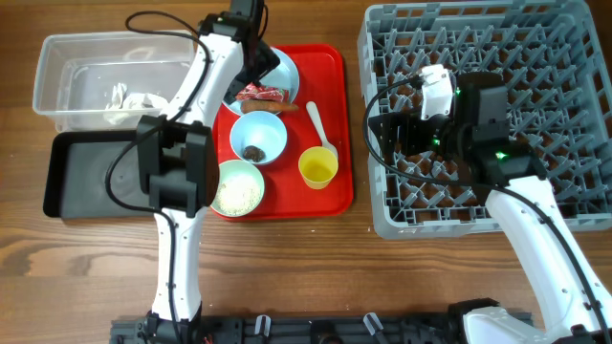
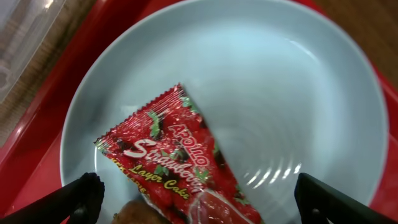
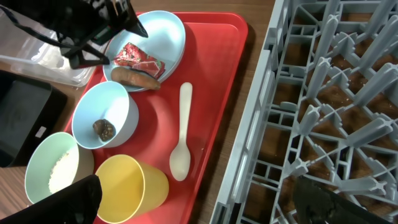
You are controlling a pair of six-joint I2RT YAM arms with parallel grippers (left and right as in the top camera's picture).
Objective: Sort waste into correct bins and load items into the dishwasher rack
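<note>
Wood-grain table (image 1: 306, 258) carries, from your left, a clear tub (image 1: 67, 76) with crumpled white paper (image 1: 129, 97) inside, a black tray (image 1: 86, 182) just in front of it, a red serving tray (image 1: 330, 76), and the grey dishwasher rack (image 1: 535, 38) on the right. Your left gripper (image 2: 200, 198) hangs over the pale blue plate (image 2: 280, 81) at the serving tray's far end. Its fingers are spread wide, and the red wrapper (image 2: 171, 152) lies ungripped between them. That wrapper lies flat on the plate, with the orange-brown sausage piece (image 3: 134, 77) along its near edge. Your right gripper (image 3: 199, 202) hovers at the rack's left edge, near the serving tray, fingers likewise wide apart and holding nothing. On the serving tray you also have a blue bowl (image 3: 115, 99) holding dark crumbs (image 3: 104, 129), a green bowl (image 3: 46, 149) of rice grains (image 3: 62, 174), the yellow cup (image 3: 134, 180) and the white spoon (image 3: 182, 134).
</note>
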